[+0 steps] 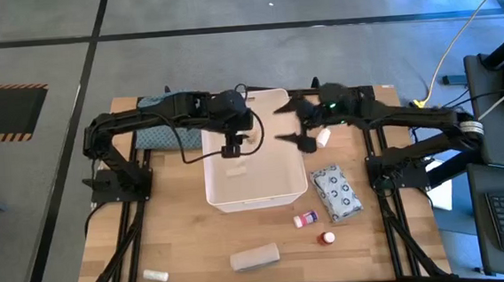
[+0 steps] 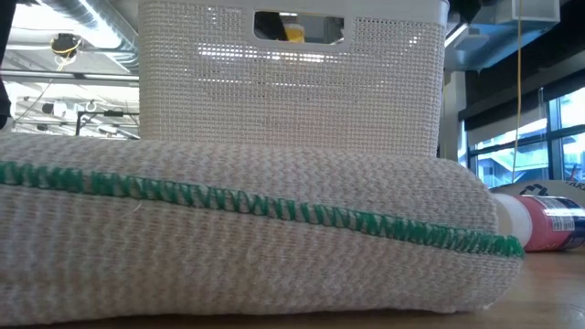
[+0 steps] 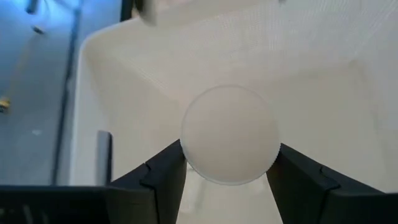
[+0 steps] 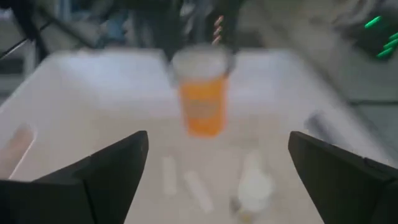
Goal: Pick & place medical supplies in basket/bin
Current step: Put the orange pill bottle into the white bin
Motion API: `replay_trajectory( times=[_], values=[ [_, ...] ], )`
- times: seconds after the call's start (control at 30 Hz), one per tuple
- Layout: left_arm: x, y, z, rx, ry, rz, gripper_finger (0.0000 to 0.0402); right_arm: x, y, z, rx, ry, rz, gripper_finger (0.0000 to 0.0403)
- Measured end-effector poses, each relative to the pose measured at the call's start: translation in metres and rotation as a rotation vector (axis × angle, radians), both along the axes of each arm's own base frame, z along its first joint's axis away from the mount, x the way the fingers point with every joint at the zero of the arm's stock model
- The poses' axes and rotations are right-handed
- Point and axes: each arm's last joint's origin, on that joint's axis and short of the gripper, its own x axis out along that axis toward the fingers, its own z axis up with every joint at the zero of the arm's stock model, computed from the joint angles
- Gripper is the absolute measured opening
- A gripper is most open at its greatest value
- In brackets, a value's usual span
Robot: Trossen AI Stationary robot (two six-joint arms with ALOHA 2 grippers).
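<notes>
Left tool (image 3: pixel 227 177) grips a white-capped bottle (image 3: pixel 230 134) over the bin (image 1: pixel 267 171). The right wrist view shows its orange body (image 4: pixel 202 102). Right tool (image 4: pixel 217 171) gapes empty.

Left gripper (image 3: pixel 229 177) clamped on round white cap (image 3: pixel 230 134), above white tub (image 3: pixel 323 106)

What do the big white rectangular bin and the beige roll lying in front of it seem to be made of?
The big white rectangular bin looks like moulded plastic: matte, with a fine mesh-like pattern on its wall and a cut handle slot. The beige roll looks like woven elastic fabric, probably bandage: ribbed weave and a green zigzag stitch line show in the low view.
</notes>
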Motion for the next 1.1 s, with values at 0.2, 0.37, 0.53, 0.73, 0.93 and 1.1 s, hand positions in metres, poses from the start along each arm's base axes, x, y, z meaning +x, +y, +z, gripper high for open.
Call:
replay_trajectory(
  times=[0.2,0.37,0.53,0.73,0.93,1.1],
  values=[
    [0.016,0.016,-0.020,-0.086,0.019,0.051,0.0196,-0.036,0.000,0.045,-0.055,-0.140,-0.086,0.0387],
    [0.048,0.036,-0.057,-0.133,0.033,0.139,0.0196,-0.055,0.006,0.059,-0.046,-0.193,-0.097,0.0387],
    [0.071,0.051,-0.094,-0.175,0.061,0.211,0.0196,-0.062,0.008,0.056,0.023,-0.153,-0.110,0.0387],
    [0.086,0.067,-0.126,-0.222,0.082,0.290,0.0196,-0.062,0.008,0.046,0.072,-0.058,-0.119,0.0387],
    [0.097,0.073,-0.146,-0.230,0.069,0.302,0.0196,-0.062,0.008,0.045,0.075,-0.040,-0.119,0.0387],
    [0.103,0.075,-0.159,-0.170,0.085,0.327,0.0196,-0.063,0.008,0.043,0.075,-0.029,-0.118,0.0387]
  ],
)
